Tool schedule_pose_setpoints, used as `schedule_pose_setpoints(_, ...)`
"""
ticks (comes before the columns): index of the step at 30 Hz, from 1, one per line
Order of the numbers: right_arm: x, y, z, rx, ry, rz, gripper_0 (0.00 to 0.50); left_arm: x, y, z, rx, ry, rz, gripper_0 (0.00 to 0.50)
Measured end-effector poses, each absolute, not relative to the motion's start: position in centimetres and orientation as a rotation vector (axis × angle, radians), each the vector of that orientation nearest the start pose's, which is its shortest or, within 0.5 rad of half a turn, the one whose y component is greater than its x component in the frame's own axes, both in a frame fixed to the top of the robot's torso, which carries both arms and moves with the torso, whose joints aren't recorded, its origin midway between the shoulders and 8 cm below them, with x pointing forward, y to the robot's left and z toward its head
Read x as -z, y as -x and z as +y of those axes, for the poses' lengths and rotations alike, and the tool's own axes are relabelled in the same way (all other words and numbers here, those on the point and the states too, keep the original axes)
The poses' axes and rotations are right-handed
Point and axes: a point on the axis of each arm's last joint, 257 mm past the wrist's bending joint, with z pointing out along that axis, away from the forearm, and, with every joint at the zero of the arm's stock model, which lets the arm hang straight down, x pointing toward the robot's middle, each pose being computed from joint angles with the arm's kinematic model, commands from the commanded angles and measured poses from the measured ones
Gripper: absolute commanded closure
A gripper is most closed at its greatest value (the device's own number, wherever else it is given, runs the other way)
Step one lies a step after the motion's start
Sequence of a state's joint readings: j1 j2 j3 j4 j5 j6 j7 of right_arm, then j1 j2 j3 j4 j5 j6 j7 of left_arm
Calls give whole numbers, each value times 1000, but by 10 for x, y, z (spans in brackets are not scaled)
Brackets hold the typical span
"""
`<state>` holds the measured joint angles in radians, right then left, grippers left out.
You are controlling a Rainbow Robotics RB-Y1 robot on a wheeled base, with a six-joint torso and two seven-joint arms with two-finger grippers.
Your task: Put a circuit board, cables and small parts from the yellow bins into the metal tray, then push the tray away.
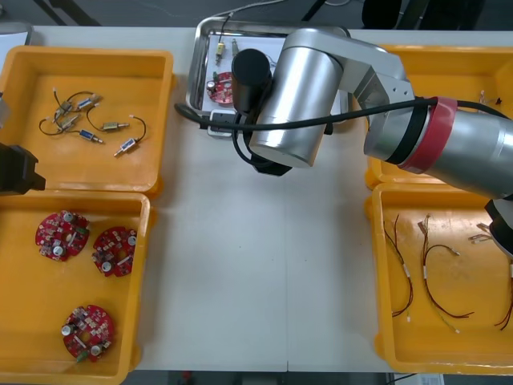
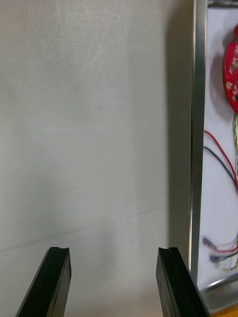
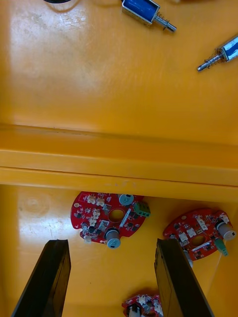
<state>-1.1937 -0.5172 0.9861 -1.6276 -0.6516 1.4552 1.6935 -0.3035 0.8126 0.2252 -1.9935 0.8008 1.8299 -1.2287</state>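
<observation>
Your right gripper (image 2: 111, 252) is released. Its fingers stand apart over the bare table (image 2: 89, 124), just on the robot's side of the metal tray (image 2: 198, 124). One finger is close beside the tray's near rim, and I cannot tell if it touches. The tray is already loaded: a circuit board (image 2: 230, 74) lies toward its left end and the cables (image 2: 220, 153) beside it, and I judge that the push is over. The near rim runs parallel to your fingers, so the tray's long axis probably goes left to right, but the arm covers part of it. The left gripper (image 3: 111, 245) waits, also released, well to the left of the tray, above the circuit boards in a yellow bin (image 3: 29, 223).
</observation>
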Motion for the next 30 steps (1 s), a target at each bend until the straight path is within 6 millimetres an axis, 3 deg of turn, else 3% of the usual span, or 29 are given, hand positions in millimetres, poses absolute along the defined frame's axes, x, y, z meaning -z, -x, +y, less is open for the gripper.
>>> schedule_pose_setpoints(6,141,-500,-21,425,1514,2053,0,157,-423,385,-6,138,2649,0)
schedule_pose_setpoints(11,137,-475,-36,327,1366,2190,0,157,-423,385,-6,138,2649,0)
schedule_pose_setpoints(17,136,-453,-74,249,1286,2307,0,157,-423,384,-6,138,2649,0)
schedule_pose_setpoints(23,138,-439,-120,131,1055,2476,0,157,-423,384,-5,137,2649,0)
schedule_pose_setpoints(30,137,-426,-176,130,843,2582,0,157,-423,384,-5,137,2649,0)
